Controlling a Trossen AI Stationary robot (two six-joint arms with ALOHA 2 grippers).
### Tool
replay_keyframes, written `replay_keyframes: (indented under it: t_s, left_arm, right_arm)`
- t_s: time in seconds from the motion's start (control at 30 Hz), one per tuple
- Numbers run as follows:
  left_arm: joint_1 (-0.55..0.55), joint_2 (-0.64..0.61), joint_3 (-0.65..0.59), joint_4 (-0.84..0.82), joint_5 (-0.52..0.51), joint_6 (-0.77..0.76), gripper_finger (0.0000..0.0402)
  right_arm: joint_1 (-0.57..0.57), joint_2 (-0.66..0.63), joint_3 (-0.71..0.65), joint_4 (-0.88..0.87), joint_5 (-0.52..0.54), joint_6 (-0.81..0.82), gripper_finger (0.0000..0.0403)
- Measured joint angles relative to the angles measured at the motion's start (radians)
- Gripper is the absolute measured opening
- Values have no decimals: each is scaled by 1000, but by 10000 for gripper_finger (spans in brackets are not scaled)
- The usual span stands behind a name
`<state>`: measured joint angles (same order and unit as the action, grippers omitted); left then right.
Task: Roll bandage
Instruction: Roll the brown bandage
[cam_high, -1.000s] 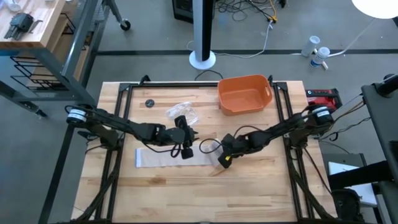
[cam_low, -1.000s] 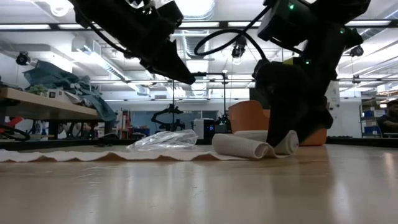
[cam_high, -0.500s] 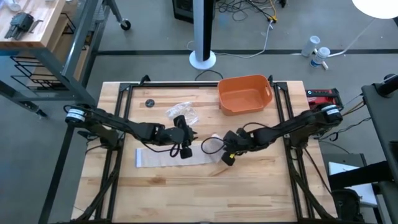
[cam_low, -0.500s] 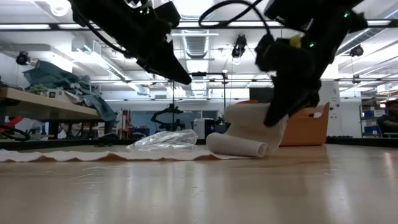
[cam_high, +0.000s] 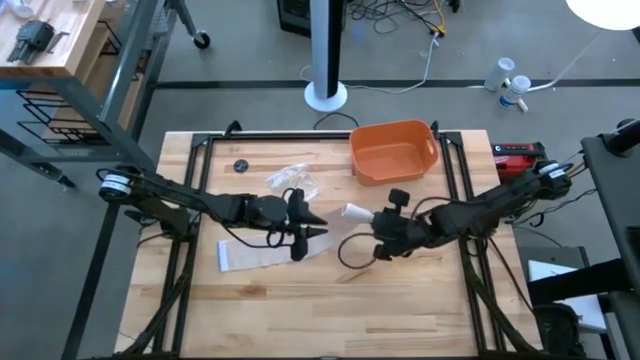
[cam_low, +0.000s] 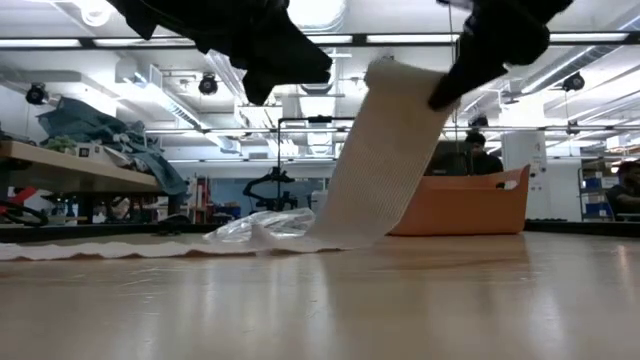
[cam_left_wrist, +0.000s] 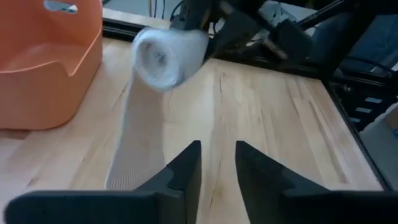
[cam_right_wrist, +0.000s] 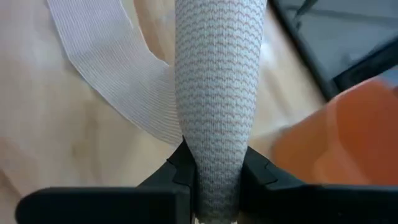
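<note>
The right claw (cam_right_wrist: 214, 163) pinches the bandage (cam_low: 385, 150) roll end, raised off the desk (cam_high: 420, 300) to tension the strip, while the left claw (cam_left_wrist: 217, 163), slightly parted and empty, hovers over its flat tail.

Grey concrete floor (cam_high: 240, 60) around a wood-plank table (cam_high: 300, 310) w/ black metal frame. White pole on round base (cam_high: 326, 60) behind table; cables (cam_high: 400, 15) tangled on floor nearby. White bottle (cam_high: 513, 90) at upper right, red box (cam_high: 518, 155) by table's right edge. Wood workbench (cam_high: 45, 35) at upper left corner, wire rack (cam_high: 40, 115) under it. Low view: ceiling strip lights (cam_low: 80, 43), ducts, a bench (cam_low: 70, 165) w/ heaped cloth (cam_low: 95, 125) at left, a person (cam_low: 480, 150) seated far back.
</note>
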<state>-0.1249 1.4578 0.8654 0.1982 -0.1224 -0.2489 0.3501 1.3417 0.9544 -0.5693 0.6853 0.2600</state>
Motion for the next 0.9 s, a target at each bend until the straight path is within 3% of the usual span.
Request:
replay_keyframes:
  t_s: [0.27,0.43,0.6,0.9]
  left_arm:
    - [5,7,4,97,-17,4,189]
    - [6,7,3,120,-18,24,219]
    - [5,6,2,113,-22,23,220]
    - [7,26,3,132,-25,40,181]
  right_arm:
    - [57,80,109,-64,90,-134,51]
    - [69,155,175,-90,136,-189,51]
    - [71,216,233,-111,171,-218,51]
    - [71,248,274,-113,182,-228,51]
